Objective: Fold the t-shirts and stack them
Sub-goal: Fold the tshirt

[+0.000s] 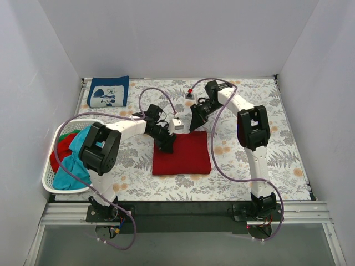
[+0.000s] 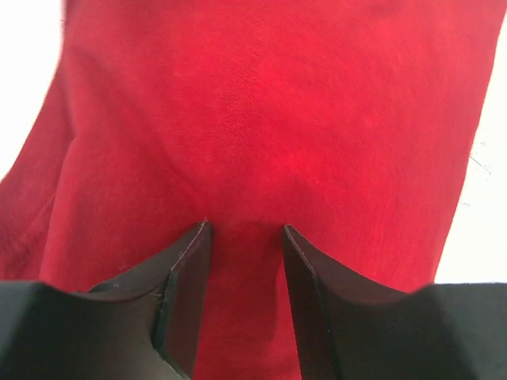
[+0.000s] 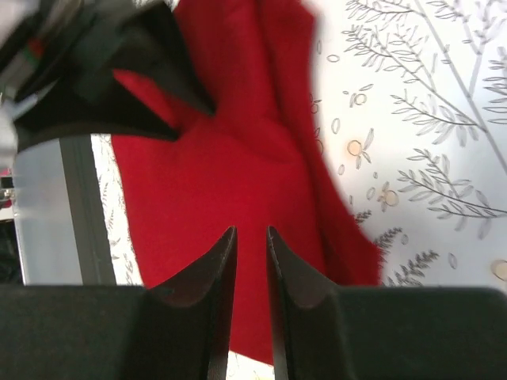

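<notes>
A plain dark red cloth t-shirt (image 1: 186,158) lies folded square mid floral-covered table (image 1: 266,144), the left end effector (image 2: 245,229) half-open on its far-left corner, the right end effector (image 3: 252,231) narrow, grip unclear, at its far edge; probably best to flatten evenly, keeping edges aligned.

This is a robot test cell in a lab rather than a home. Plain white walls (image 1: 166,39) box in the work surface on three sides. Two white robot arms (image 1: 127,130) are bolted to an aluminium rail (image 1: 299,213) along the bottom of the top view, and purple cables (image 1: 158,88) loop loose. The household touches are a floral table cloth (image 1: 277,138) and, at left, a white laundry basket (image 1: 65,190) of t-shirts (image 1: 72,166).
</notes>
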Tool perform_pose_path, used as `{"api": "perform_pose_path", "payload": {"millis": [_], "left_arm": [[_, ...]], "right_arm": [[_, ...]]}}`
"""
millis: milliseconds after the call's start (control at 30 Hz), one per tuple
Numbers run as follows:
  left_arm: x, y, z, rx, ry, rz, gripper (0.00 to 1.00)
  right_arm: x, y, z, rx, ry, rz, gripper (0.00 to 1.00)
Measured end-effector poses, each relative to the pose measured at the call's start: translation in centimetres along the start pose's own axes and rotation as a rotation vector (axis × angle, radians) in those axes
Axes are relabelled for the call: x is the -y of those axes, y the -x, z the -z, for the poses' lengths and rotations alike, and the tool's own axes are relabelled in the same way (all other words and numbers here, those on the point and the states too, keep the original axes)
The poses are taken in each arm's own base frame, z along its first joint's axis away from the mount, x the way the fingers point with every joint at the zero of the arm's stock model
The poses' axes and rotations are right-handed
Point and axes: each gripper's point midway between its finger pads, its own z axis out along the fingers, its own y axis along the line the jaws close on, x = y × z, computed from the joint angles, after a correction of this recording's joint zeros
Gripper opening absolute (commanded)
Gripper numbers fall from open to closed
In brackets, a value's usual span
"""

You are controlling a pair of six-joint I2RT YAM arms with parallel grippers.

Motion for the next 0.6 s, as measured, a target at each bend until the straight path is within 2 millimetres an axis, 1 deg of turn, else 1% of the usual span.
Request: {"api": "perform_pose_path", "payload": {"millis": [133,233,333,433,500,567,600], "left_arm": [[3.6,-1.2,-0.6,-0.037,-0.033,-0.061,0.39],[5.9,-2.1,-0.8,-0.061,-0.065,-0.088,0.40],[7.1,-2.6,-0.6,-0.080,-0.084,-0.088,0.40],[7.7,-2.7,-0.2,-0.099,-0.098,-0.069,0.41],[7.8,-2.1,0.2,-0.099,-0.100,-0.058,0.41],[7.5,-0.2,0.7,-0.074,-0.089,-0.060,0.41],[7.1,1.0,0.9,-0.054,-0.078,-0.064,0.42]], "right_arm": [[0.0,0.5,1.5,0.033,-0.026,0.007,0.27],[-1.1,0.5,3.0,0.055,-0.043,0.016,0.27],[-2.2,0.3,4.1,0.068,-0.054,0.024,0.27],[-2.6,0.0,4.1,0.065,-0.051,0.027,0.27],[-2.5,-0.4,3.9,0.058,-0.046,0.023,0.27],[-2.4,-0.8,3.6,0.051,-0.041,0.020,0.26],[-2.2,-0.9,3.4,0.047,-0.038,0.017,0.26]]}}
